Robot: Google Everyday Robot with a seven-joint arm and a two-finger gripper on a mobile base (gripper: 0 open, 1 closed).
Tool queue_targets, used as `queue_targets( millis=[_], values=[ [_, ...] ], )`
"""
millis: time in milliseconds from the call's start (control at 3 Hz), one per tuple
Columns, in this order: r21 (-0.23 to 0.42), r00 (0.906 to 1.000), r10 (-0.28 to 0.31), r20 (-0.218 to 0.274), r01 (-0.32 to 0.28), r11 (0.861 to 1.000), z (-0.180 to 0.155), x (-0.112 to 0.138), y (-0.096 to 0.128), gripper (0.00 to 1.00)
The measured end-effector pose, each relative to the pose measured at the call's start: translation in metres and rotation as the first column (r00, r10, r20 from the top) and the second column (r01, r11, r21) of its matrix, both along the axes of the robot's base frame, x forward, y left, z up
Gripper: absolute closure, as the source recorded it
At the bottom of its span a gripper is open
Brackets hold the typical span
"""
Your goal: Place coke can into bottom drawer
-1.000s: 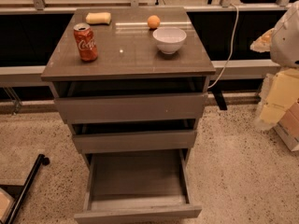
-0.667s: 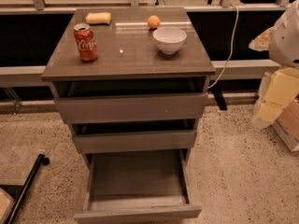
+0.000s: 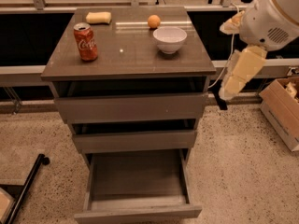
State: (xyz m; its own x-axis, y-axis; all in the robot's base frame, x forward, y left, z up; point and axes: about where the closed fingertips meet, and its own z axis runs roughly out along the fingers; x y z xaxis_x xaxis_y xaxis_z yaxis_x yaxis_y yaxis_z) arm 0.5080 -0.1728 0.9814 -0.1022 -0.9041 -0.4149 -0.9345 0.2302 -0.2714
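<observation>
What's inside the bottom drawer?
The bottom drawer is pulled open, and the part that shows is bare. Its back end sits under the drawer above, so that bit is hidden. The coke can stands on top of the cabinet, and the gripper hangs off the cabinet's right side.

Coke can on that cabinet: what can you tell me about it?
The coke can is a red cylinder with white script and a silvery top, looking like metal. It stands upright near the left edge of the cabinet top, touching nothing else. The robot's hand hangs off the cabinet's right side, away from it.
</observation>
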Motion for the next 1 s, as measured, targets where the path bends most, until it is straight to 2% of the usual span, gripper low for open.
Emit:
queue_targets(
  millis=[333, 667, 1000],
  values=[
    [0.003, 1.0000, -0.002, 0.009, 0.002, 1.000, 0.004, 0.001, 0.000, 0.00],
    [0.079, 0.9999, -0.016, -0.001, 0.016, 0.997, -0.014, 0.007, 0.015, 0.00],
    [0.229, 0.9993, -0.034, 0.012, 0.031, 0.973, -0.028, 0.050, 0.065, 0.00]
  ],
)
